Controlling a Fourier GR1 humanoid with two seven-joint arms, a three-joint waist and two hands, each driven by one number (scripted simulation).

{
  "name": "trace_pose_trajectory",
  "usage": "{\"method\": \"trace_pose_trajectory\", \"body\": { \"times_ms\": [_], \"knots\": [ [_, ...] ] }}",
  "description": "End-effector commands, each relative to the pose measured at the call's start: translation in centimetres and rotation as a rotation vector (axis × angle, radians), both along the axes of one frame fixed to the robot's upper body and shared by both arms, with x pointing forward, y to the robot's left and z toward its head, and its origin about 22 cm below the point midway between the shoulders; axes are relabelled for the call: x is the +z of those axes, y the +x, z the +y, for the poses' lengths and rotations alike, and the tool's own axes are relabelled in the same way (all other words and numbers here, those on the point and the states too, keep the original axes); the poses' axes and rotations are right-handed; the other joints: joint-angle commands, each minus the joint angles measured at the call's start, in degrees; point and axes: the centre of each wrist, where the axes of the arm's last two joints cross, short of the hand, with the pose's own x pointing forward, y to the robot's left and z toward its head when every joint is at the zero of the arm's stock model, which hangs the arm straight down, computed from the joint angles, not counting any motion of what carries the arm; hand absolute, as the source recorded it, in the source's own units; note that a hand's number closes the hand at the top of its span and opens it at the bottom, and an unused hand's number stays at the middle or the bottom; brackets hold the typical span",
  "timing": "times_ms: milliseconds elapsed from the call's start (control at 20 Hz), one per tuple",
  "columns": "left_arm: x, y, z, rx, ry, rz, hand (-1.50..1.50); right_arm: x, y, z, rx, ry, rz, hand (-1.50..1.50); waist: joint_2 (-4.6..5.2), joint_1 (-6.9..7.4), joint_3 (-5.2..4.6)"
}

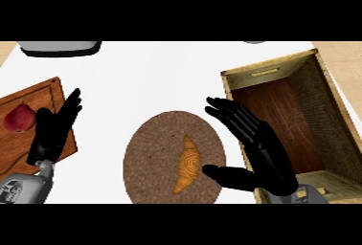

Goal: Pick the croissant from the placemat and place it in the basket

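Observation:
A golden croissant (188, 163) lies lengthwise on a round brown woven placemat (152, 148) in the middle of the white counter. My right hand (258, 153) is open just right of the croissant, fingers straight and pointing up-left, thumb reaching toward the croissant's lower end without closing on it. The basket (332, 119), a rectangular box with woven walls and a wooden floor, stands to the right, partly behind that hand. My left hand (53, 129) rests open at the left, fingers up, over the edge of a wooden board.
A wooden cutting board (28, 95) at the left edge carries a red pear-like fruit (19, 118). A grey object (60, 48) sits at the counter's far left edge. White counter (155, 76) stretches between the board and the basket.

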Motion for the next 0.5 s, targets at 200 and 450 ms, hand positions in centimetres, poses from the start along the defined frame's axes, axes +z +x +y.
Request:
{"method": "trace_pose_trajectory", "body": {
  "times_ms": [200, 450],
  "knots": [
    [-0.4, -0.3, 0.4, 0.009, 0.0, 0.003, 0.0, 1.8, -2.8, -1.0, -0.089, -0.567, 0.289, -1.5, 0.37, -0.01, 0.73],
    [-1.0, 0.1, 0.0, -0.008, -0.017, -0.003, 0.0, 6.1, -6.8, 1.4, -0.018, -0.645, 0.409, -1.5, 1.23, 1.38, 1.02]
  ]
}}
